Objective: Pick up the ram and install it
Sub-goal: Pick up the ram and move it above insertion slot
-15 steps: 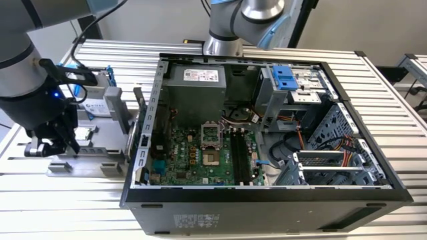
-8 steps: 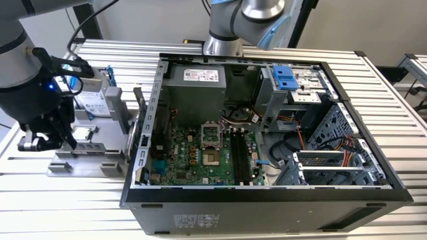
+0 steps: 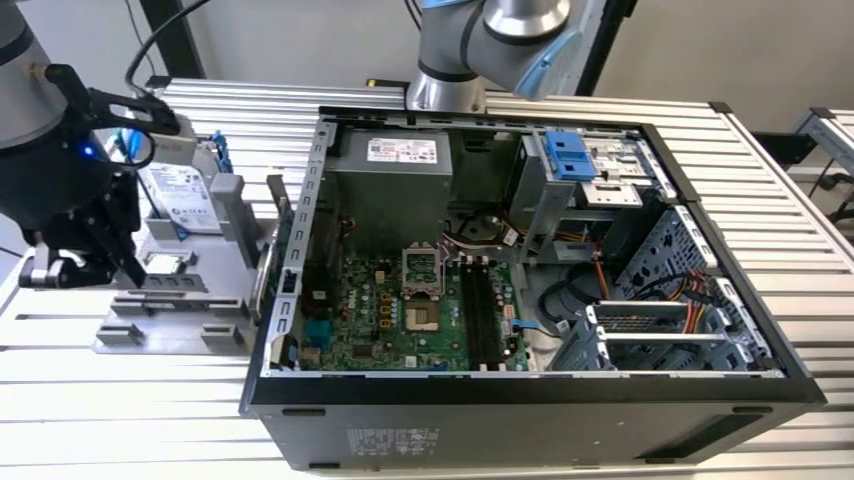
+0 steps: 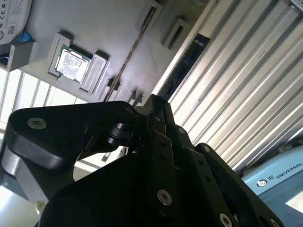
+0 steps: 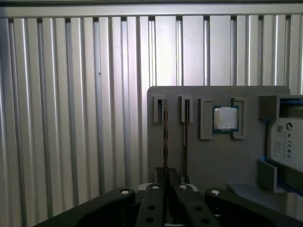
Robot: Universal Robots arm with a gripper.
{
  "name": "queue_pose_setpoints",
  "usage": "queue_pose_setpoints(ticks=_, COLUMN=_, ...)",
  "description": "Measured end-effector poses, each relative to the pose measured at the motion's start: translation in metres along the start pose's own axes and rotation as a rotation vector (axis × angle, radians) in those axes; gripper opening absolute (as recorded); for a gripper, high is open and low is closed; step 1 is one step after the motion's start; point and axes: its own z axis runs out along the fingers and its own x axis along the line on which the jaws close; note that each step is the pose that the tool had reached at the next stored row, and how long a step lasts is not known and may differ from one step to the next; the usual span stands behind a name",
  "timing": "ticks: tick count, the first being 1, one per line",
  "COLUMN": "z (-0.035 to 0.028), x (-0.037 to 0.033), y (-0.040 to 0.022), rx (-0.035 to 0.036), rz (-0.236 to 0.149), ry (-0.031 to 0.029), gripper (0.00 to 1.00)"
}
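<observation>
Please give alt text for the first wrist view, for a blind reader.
The pincer hangs over a gray holder carrying a ram on edge, a processor and a hard drive, on a slatted table.

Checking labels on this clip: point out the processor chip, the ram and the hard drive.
processor chip (image 5: 225, 118): first wrist view, middle of its silver lid.
ram (image 5: 165, 137): first wrist view, thin edge of the stick farther from the processor chip.
hard drive (image 3: 175, 190): exterior view, its labelled face.

Ribbed aluminium table (image 3: 774, 200), pale wall (image 3: 307, 40)
</observation>
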Motion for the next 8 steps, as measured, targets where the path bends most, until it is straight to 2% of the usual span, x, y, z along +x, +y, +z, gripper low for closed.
queue_pose_setpoints(ticks=2, z=-0.0032, x=-0.0001, y=0.0003, rx=0.003, rz=0.0, ry=-0.0002, gripper=0.0)
queue_pose_setpoints(ticks=6, z=-0.0068, x=-0.0001, y=0.001, rx=0.0228, rz=0.0, ry=-0.0014, gripper=0.0)
queue_pose_setpoints(ticks=8, z=-0.0102, x=0.0, y=0.0011, rx=0.0267, rz=0.0, ry=-0.0015, gripper=0.0)
